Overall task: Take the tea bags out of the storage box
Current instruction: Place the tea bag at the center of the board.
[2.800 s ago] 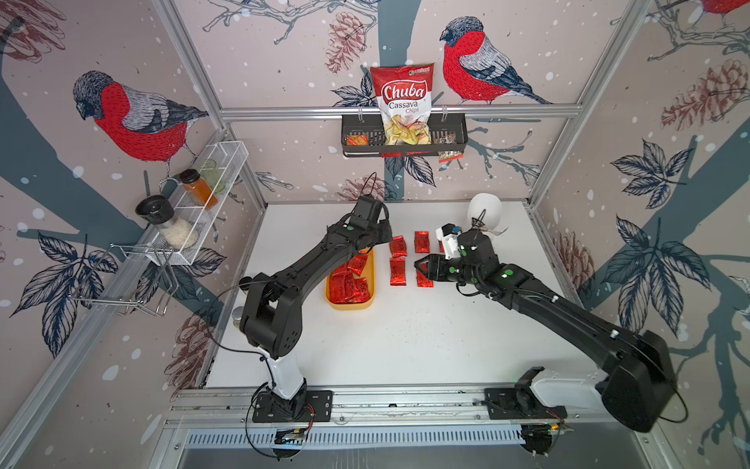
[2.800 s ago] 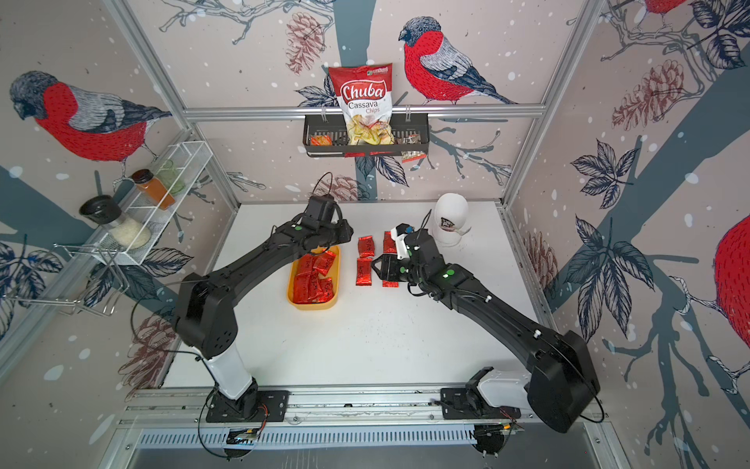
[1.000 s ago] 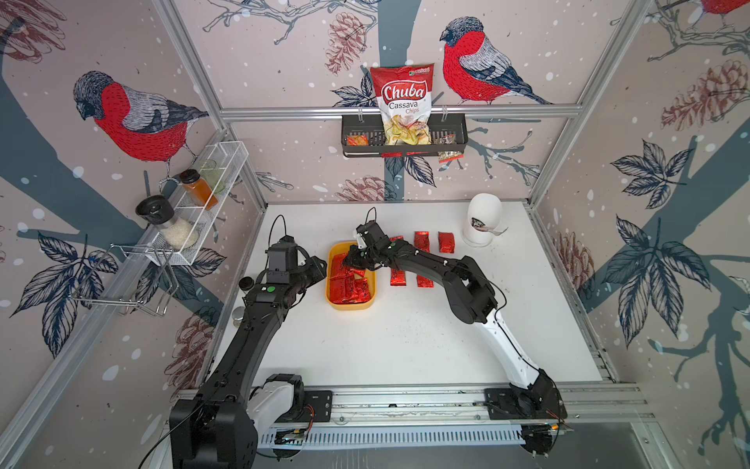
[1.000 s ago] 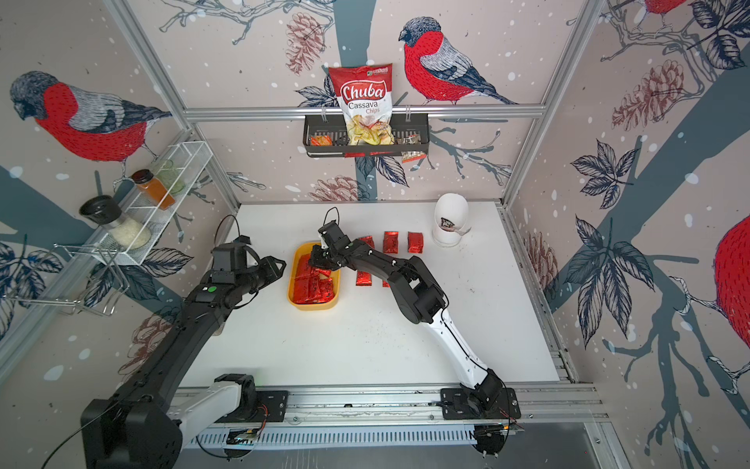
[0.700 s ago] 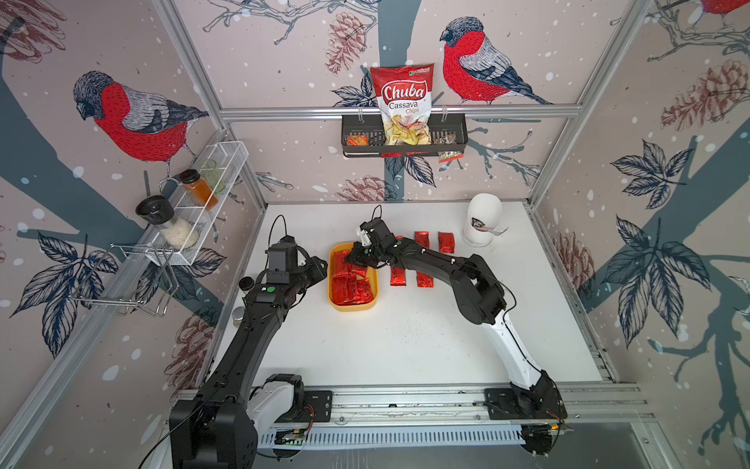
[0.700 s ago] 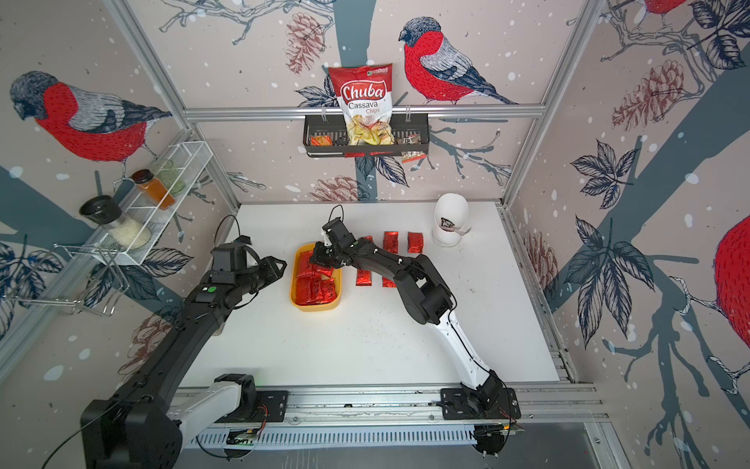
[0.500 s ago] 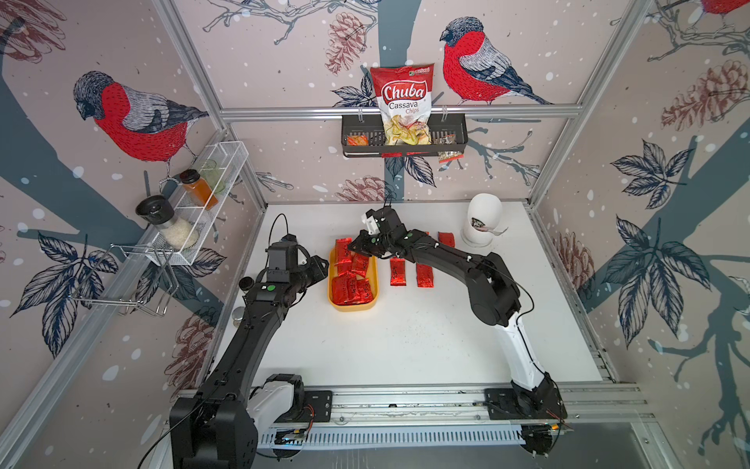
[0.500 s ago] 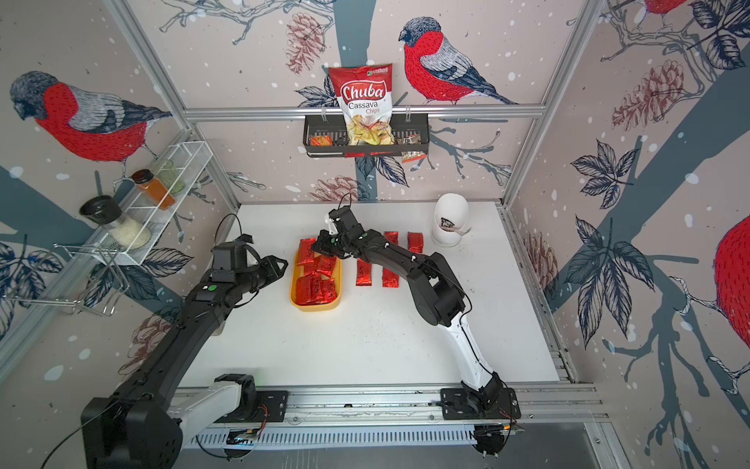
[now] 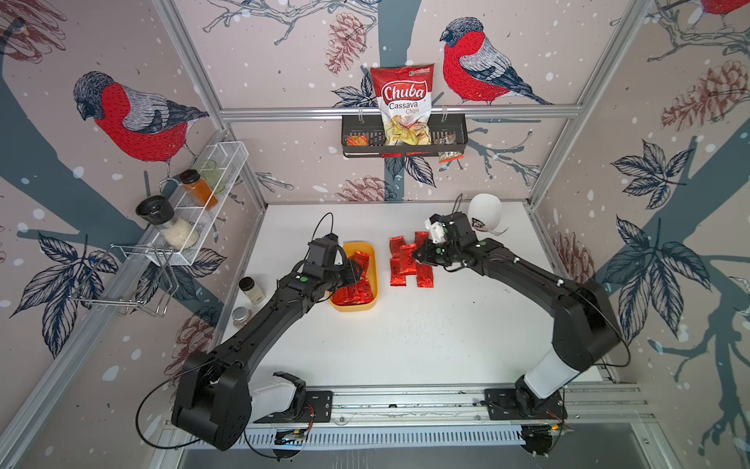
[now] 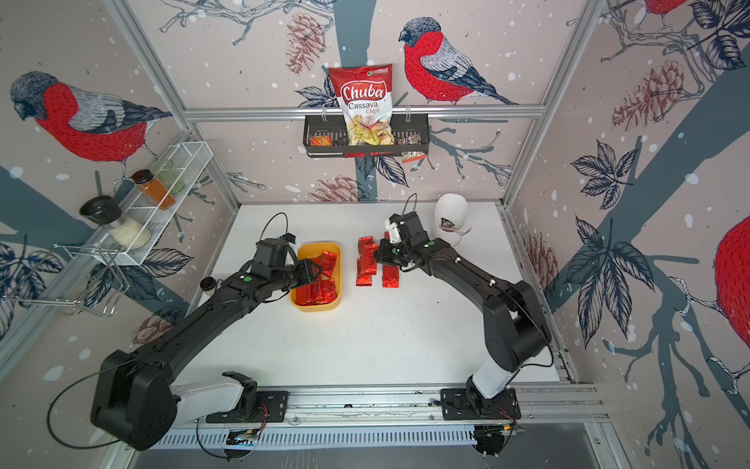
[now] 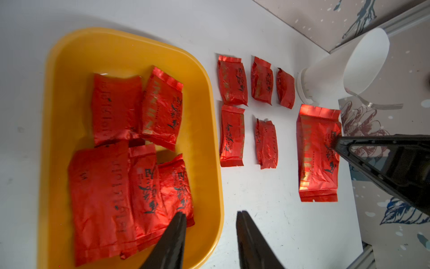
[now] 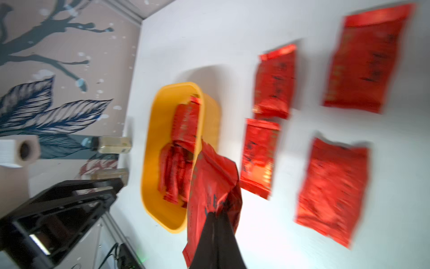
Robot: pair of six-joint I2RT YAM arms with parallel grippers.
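The yellow storage box (image 9: pixel 376 280) (image 10: pixel 339 280) (image 11: pixel 93 53) (image 12: pixel 151 139) sits left of the table's middle with several red foil tea bags (image 9: pixel 353 291) (image 10: pixel 316 293) (image 11: pixel 109 186) piled in it. More tea bags (image 9: pixel 399 266) (image 10: pixel 364 266) (image 11: pixel 232 80) lie in rows on the table right of it. My left gripper (image 9: pixel 357 270) (image 10: pixel 314 270) (image 11: pixel 211 213) is open, one finger over a bag in the box and the other outside its rim. Well above those rows, my right gripper (image 9: pixel 416 255) (image 10: pixel 377 255) (image 12: pixel 215 213) is shut on one tea bag (image 12: pixel 209 177) (image 11: pixel 316 153).
A white cup (image 9: pixel 485 211) stands at the back right, close behind my right wrist. Two small jars (image 9: pixel 251 289) (image 9: pixel 241 316) stand by the table's left edge. A white wire rack (image 9: pixel 195 211) hangs on the left wall, a black basket (image 9: pixel 454 140) with a chips bag on the back wall.
My right gripper has left the box with a tea bag and carried it right, over the laid-out rows. My left gripper has moved right, from beside the box to over it.
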